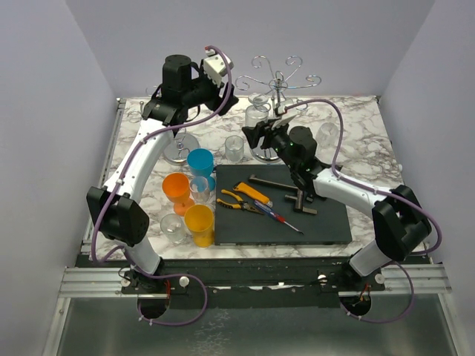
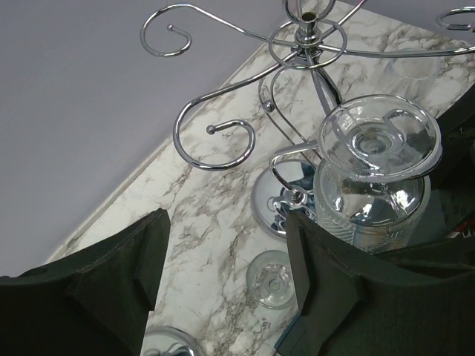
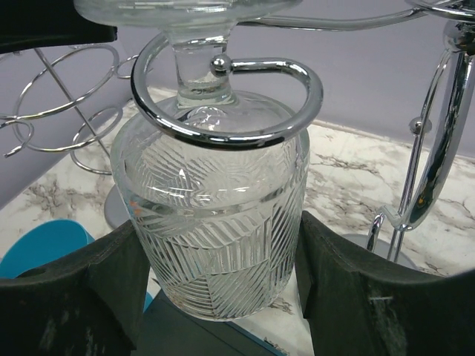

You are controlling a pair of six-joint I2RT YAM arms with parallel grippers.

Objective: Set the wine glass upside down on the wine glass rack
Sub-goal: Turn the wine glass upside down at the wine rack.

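Observation:
The wine glass (image 3: 215, 222) is clear with cut lines and hangs upside down. Its stem sits inside a hook ring (image 3: 223, 133) of the chrome wine glass rack (image 1: 280, 78), with its foot above the ring. My right gripper (image 3: 223, 245) is shut on the bowl, one finger on each side. From the top view the right gripper (image 1: 261, 133) is at the rack's near left side, with the glass (image 1: 258, 115) just beyond it. The left gripper (image 1: 223, 98) is higher up, to the left of the rack. It (image 2: 226, 259) stands open and holds nothing, with the glass (image 2: 375, 185) and rack (image 2: 304, 33) to its right.
Blue (image 1: 200, 162), orange (image 1: 177, 187) and yellow (image 1: 199, 220) cups stand left of a dark mat (image 1: 326, 222) that carries pliers (image 1: 245, 196) and other tools. Small clear glasses (image 1: 234, 148) (image 1: 174, 228) (image 1: 326, 133) and a chrome base (image 1: 180, 150) stand on the marble top.

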